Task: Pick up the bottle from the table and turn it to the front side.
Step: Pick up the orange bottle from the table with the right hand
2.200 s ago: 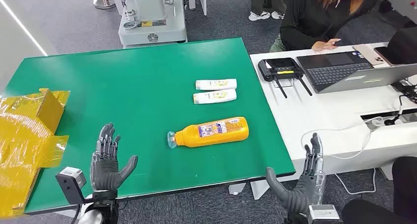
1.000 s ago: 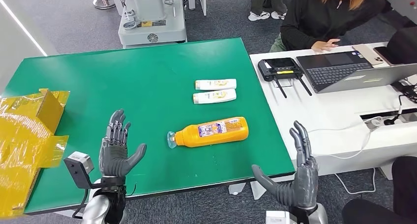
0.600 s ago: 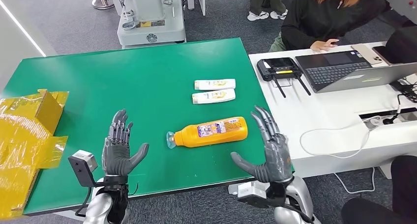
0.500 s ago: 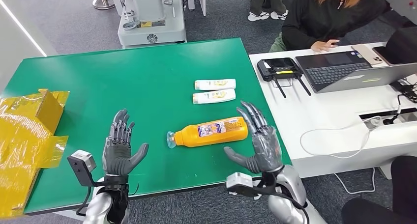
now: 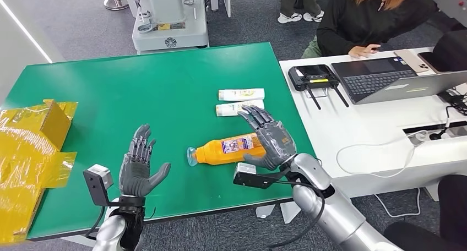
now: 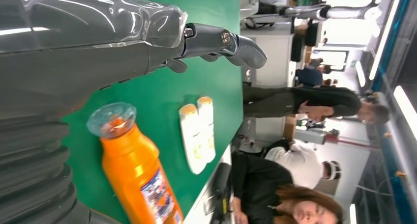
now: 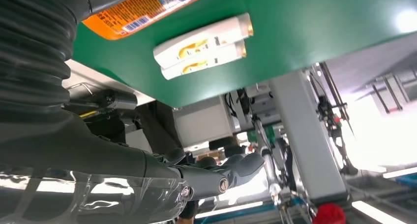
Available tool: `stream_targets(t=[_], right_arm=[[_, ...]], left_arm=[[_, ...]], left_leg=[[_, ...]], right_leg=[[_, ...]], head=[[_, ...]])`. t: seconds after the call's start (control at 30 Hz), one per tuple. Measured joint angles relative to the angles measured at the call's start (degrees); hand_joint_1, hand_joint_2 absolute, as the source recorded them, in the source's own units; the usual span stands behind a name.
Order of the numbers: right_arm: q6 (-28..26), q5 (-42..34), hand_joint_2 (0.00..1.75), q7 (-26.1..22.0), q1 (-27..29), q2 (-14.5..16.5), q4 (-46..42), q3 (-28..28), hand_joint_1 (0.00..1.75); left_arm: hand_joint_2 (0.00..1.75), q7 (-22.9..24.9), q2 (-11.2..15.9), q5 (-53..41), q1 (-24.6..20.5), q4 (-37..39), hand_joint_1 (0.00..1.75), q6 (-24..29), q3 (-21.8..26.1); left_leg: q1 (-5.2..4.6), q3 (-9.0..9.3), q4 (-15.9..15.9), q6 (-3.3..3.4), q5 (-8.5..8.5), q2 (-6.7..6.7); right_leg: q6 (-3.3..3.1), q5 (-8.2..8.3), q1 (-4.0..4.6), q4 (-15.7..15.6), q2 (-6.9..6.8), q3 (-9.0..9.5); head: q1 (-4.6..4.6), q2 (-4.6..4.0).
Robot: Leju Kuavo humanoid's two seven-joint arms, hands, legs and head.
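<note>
My right hand (image 5: 270, 141) hangs over the base end of the orange bottle (image 5: 228, 148), its fingers (image 5: 254, 116) spread wide and holding nothing; whether the palm already touches the bottle cannot be told from the head view. My left hand (image 5: 139, 165) is raised above the near part of the tabletop (image 5: 137, 91), palm turned inward, fingers apart and likewise empty, with the bottle's clear cap (image 6: 111, 119) pointing toward it. The bottle lies on its side on the green tabletop, between my two hands, its label partly covered by my right hand. Just beyond it, two small white tubes (image 5: 240, 101) lie side by side, close to my right fingertips. Farther out, crumpled yellow packaging (image 5: 30, 152) sits at the tabletop's left edge, and a white desk (image 5: 374, 124) with a laptop (image 5: 385, 80) stands to the right, where a person (image 5: 363, 14) is seated. Step in hand, as I judge it: the reach, with the grasp not yet made. The next move calls for closing my right fingers around the bottle's body without nudging the tubes, then lifting it before any turn to the front side.
</note>
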Motion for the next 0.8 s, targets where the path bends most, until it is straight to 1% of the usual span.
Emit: stream_targets(t=[0.17,0.37,0.63,0.8], right_arm=[[5.7,0.9,1.75,4.0,-1.1,-2.2,1.1,1.6,0.00],[9.8,1.0,1.75,5.6,-1.2,-4.5,1.8,2.5,0.00],[12.3,2.7,1.75,6.4,-2.2,-7.1,3.1,3.9,0.00],[11.1,3.4,1.75,5.1,-3.9,-7.5,5.0,4.8,0.00]], left_arm=[[1.75,1.6,-0.3,-1.2,1.1,-0.5,0.00,-2.3,0.0],[1.75,2.4,-0.7,-2.5,1.7,-1.3,0.00,-4.0,0.1],[1.75,3.0,-0.8,-3.0,2.3,-1.8,0.00,-5.1,0.6],[1.75,3.0,-1.0,-3.4,2.9,-2.4,0.00,-5.2,1.2]], left_leg=[[0.00,-0.02,0.0,0.00,0.00,-0.12],[-0.01,-0.04,0.0,0.00,0.00,-0.16],[-0.01,-0.04,0.0,0.00,0.00,-0.16],[0.00,-0.04,0.0,0.00,0.01,-0.15]], right_leg=[[0.00,0.00,0.00,0.0,-0.12,0.01],[0.01,0.00,0.00,0.0,-0.15,0.01],[0.00,0.00,0.00,0.0,-0.17,0.01],[0.00,0.00,0.00,0.0,-0.16,0.01]], head=[[0.02,0.00],[0.02,0.00],[0.01,0.00],[0.01,0.00]])
